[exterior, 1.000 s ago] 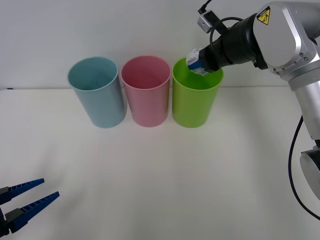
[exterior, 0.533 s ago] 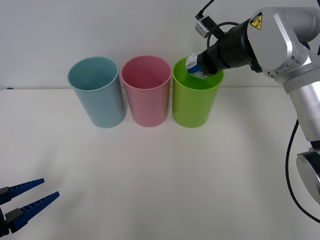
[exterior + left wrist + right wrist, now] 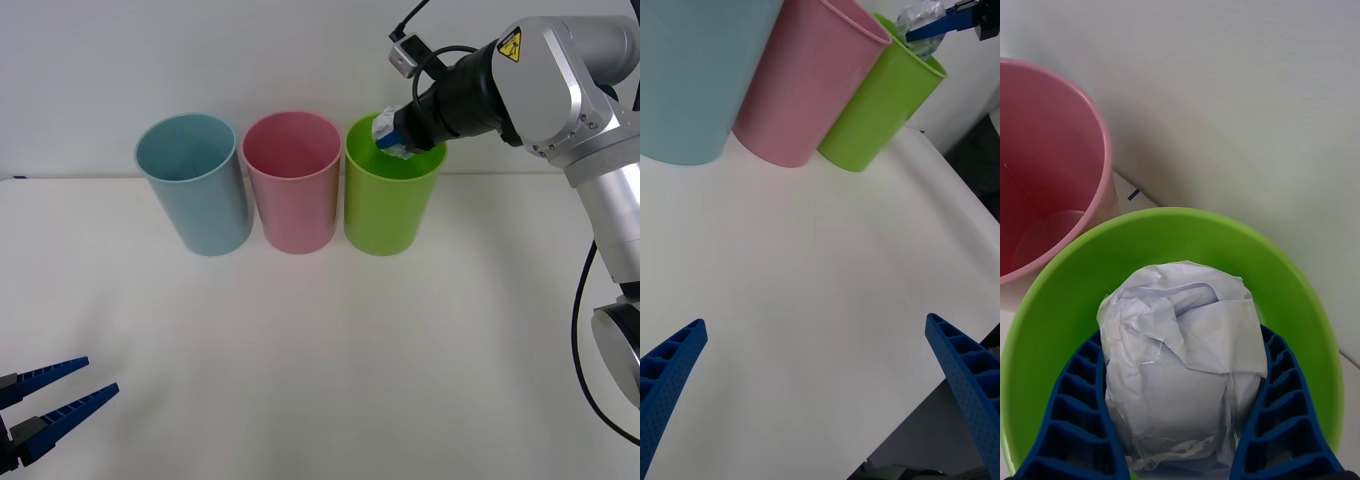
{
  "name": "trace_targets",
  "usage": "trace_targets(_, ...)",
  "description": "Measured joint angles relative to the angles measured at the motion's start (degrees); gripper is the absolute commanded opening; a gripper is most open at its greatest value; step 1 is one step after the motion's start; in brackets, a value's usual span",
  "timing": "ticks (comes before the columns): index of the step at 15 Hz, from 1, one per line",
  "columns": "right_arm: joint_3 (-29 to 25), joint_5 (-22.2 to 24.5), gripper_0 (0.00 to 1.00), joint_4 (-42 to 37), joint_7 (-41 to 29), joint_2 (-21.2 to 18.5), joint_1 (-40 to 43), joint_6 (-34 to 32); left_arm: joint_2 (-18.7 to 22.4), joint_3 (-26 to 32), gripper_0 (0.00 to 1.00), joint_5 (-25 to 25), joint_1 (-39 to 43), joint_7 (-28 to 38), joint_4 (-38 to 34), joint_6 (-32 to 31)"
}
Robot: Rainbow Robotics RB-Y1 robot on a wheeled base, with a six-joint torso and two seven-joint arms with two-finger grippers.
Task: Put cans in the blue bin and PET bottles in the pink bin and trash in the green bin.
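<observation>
Three tubs stand upright in a row along the far edge of the white table, sides touching or nearly so: the blue bin toward the far left, the pink bin in the middle and the green bin to its right. There is one piece of trash, a wrinkled wad of clear and whitish plastic, and it hangs over the mouth of the green bin, clamped in the right gripper.

From the front, the wad is little more than a pale scrap at the tip of the dark wrist, just above the green rim. The right wrist view looks straight down on it: the two blue ribbed fingers press both flanks of the trash, which sits inside the ring of the green bin's rim, with the pink bin's opening just beside.

The left gripper hovers above the near left corner of the table, its two fingers spread apart and holding nothing. Its own wrist view shows the fingers wide at both corners, the bare tabletop between them, all three tubs from the side, and the right gripper's blue tips with the wad above the green bin.
</observation>
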Motion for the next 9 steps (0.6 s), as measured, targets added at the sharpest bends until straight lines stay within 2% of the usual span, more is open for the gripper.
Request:
trace_targets(5, 0.0, 0.0, 0.0, 0.0, 0.2, 0.0, 0.0, 0.0, 0.0, 0.0, 1.0, 0.0, 0.0, 0.0, 0.0, 0.0)
trace_targets(6, 0.0, 0.0, 0.19, 0.0, 0.2, 0.0, 0.0, 0.0, 0.0, 0.0, 1.0, 0.0, 0.0, 0.0, 0.0, 0.0)
trace_targets(7, 0.0, 0.0, 0.95, 0.0, 0.7, 0.0, 0.0, 0.2, 0.0, 0.0, 1.0, 0.0, 0.0, 0.0, 0.0, 0.0)
trace_targets(8, 0.0, -0.1, 1.0, 0.0, 1.5, 0.0, 0.0, 0.5, 0.0, 0.0, 1.0, 0.0, 0.0, 0.0, 0.0, 0.0)
trace_targets(9, 0.0, -0.1, 1.0, 0.0, 2.0, 0.0, 0.0, 0.7, 0.0, 0.0, 1.0, 0.0, 0.0, 0.0, 0.0, 0.0)
